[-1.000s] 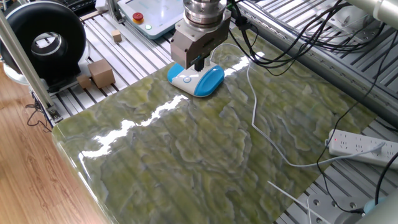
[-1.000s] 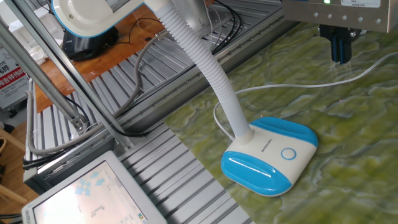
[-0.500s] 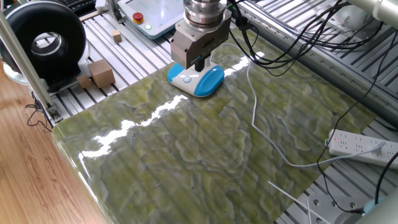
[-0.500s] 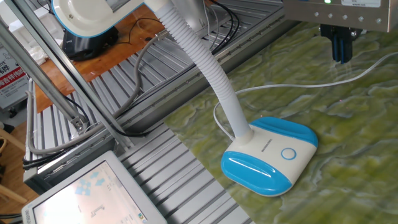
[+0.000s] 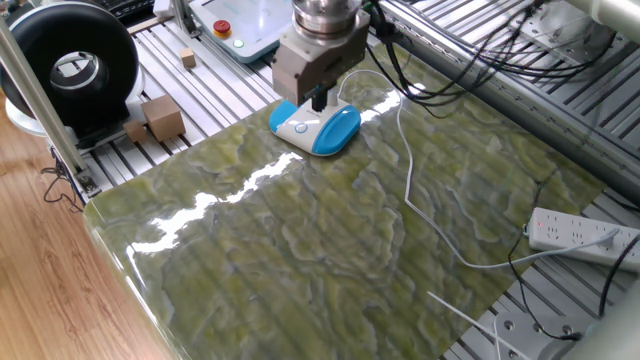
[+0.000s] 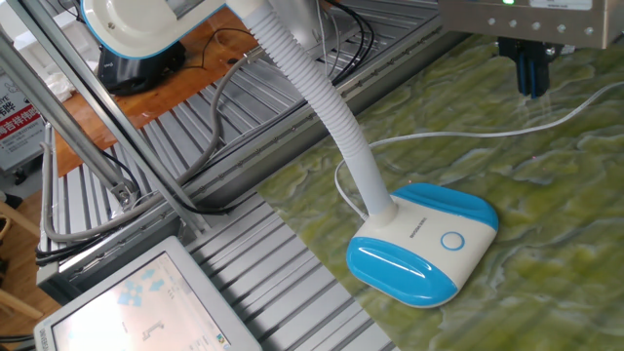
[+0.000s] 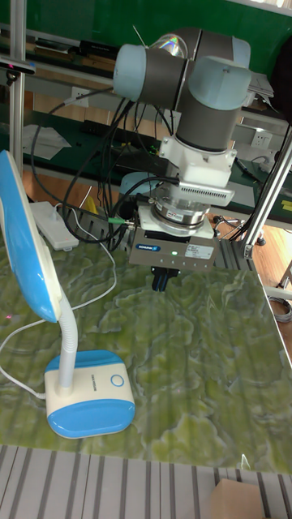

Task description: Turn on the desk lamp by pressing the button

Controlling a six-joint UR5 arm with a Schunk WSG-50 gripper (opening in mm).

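Button [image 6: 451, 241] sits flush on the desk lamp [image 6: 422, 244]; I judge it stiff, needing one light press at its centre. My claw [image 6: 530, 90] hangs at its 1 o'clock, and the fingers are nearly closed.

- I'm seeing bright, even light throughout.
- White glare is streaking diagonally across the glossy green table [image 5: 330, 260], running from beside the desk lamp [image 5: 316, 127].
- Everything is staying sharp; shadows are looking faint.

The arm holds its pincer [image 7: 162, 281] pointing straight down, wrist vertical.
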